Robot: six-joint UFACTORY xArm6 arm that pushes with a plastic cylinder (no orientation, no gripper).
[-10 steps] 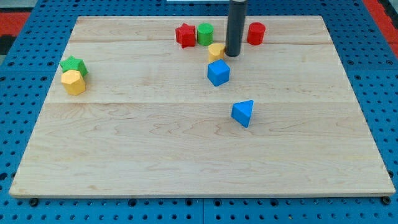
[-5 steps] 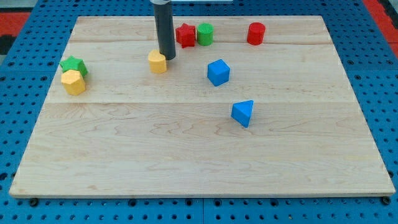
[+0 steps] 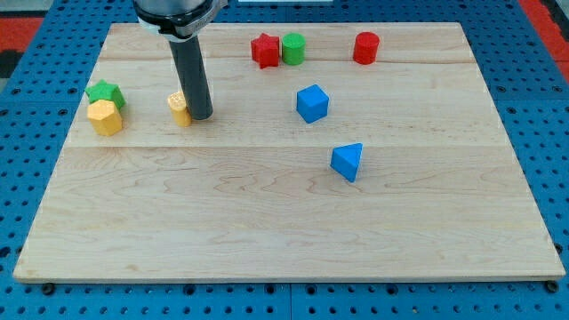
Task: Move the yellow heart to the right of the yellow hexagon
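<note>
In the camera view, my tip (image 3: 200,116) rests on the wooden board (image 3: 284,222), pressed against the side of the yellow heart (image 3: 180,108) that faces 3 o'clock. The rod rises from there toward 12 o'clock and hides part of the heart's edge. I carry no fingers or jaws, only this 1 straight dark rod, so there is nothing to stand apart or clamp.

The yellow heart sits in the board's upper left area, at 3 o'clock from the yellow hexagon (image 3: 105,117), near it but clearly apart, with bare wood between the 2. The green star (image 3: 105,92) lies at 12 o'clock from the hexagon and touches it or nearly does; I cannot tell which.

Along the board's top edge stand 3 blocks. The red star (image 3: 265,51) and the green cylinder (image 3: 292,48) are just beside each other, the cylinder at 3 o'clock from the star. The red cylinder (image 3: 365,47) stands apart from them, further toward 3 o'clock.

The blue cube (image 3: 312,103) lies near the board's middle, at about 5 o'clock from the green cylinder and well apart from my tip, at its 3 o'clock. The blue wedge-like block (image 3: 347,162) lies at about 5 o'clock from the cube, apart from every other block.
</note>
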